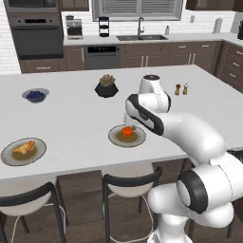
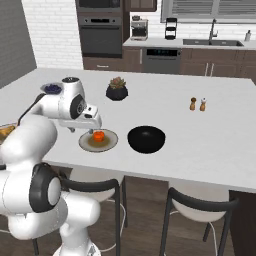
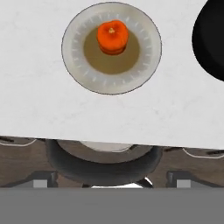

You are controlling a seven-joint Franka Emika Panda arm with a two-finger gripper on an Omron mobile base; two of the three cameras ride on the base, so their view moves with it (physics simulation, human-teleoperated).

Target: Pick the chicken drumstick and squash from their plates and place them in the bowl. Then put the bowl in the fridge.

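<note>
Squash [image 3: 112, 37] sits on its plate [image 3: 74, 52] left of the bowl [image 2: 146, 138]; gripper [image 2: 93, 130] hangs short of it, jaws spread, so next it should move over the squash, descend and grasp

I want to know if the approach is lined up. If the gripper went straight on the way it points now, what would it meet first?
Most likely the counter edge just short of the squash's plate; the squash sits farther up in the hand view, off the line. Depth is unclear, so the plate's near rim is possible too.
</note>
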